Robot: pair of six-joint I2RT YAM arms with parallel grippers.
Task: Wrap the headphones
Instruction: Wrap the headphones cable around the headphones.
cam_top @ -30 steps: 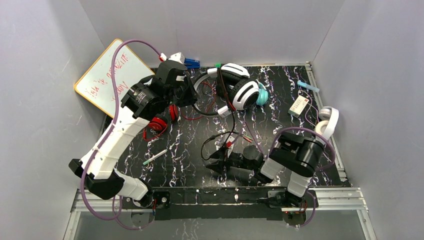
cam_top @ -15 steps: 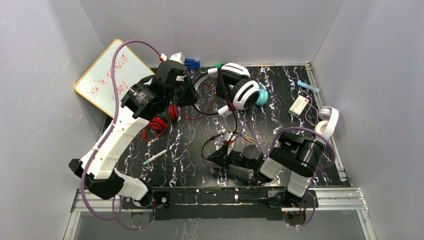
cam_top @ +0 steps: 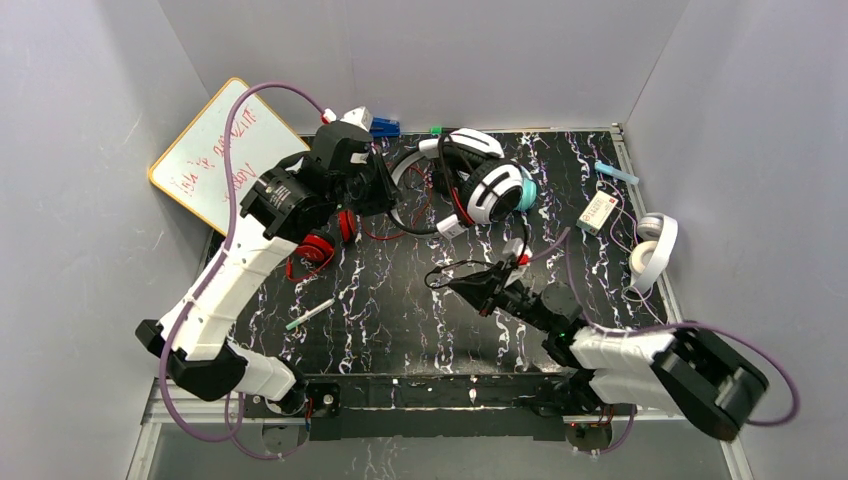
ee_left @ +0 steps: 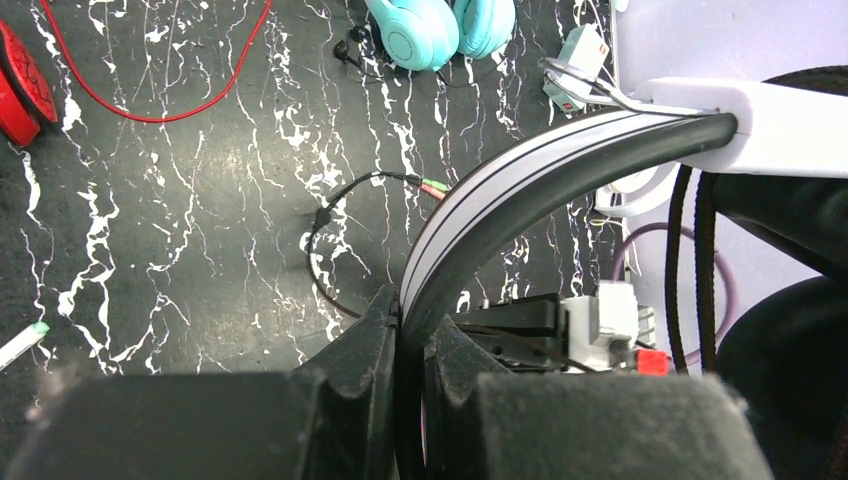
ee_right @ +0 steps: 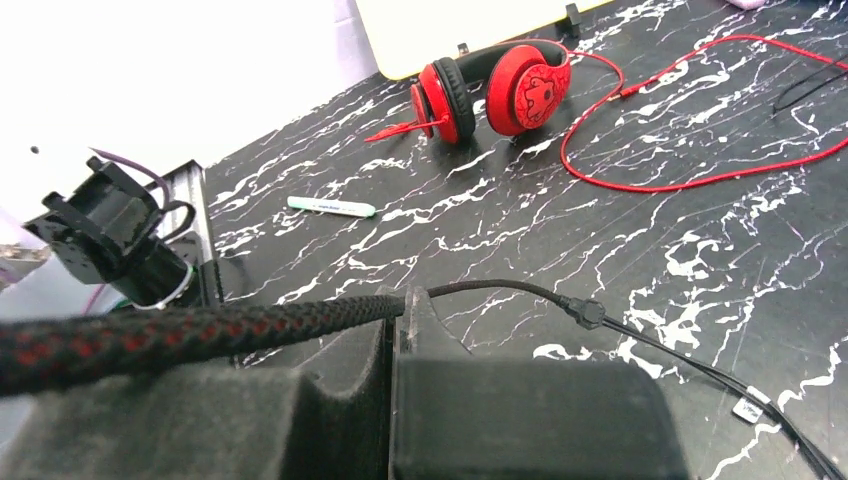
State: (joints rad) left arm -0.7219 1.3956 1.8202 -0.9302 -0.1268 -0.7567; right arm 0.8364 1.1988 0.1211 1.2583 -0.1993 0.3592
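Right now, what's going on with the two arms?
The left end effector is shut on the band of the white-and-black headphones, holding them up at the back of the table. The right end effector pinches a braided cord near mid-table. The red headphones lie at left, their red cord loose.

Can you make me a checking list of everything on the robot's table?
Surface: black marbled table, white streaks.
Job's things: white-and-black headphones held by the band; teal headphones, red headphones, white headphones lying loose.
Clutter: marker, small box.
Hands: left hand shut on the white-and-black band; right hand shut on braided cable.
Cables: red cord sprawled, unwrapped.
Surroundings: whiteboard leaning, grey walls.
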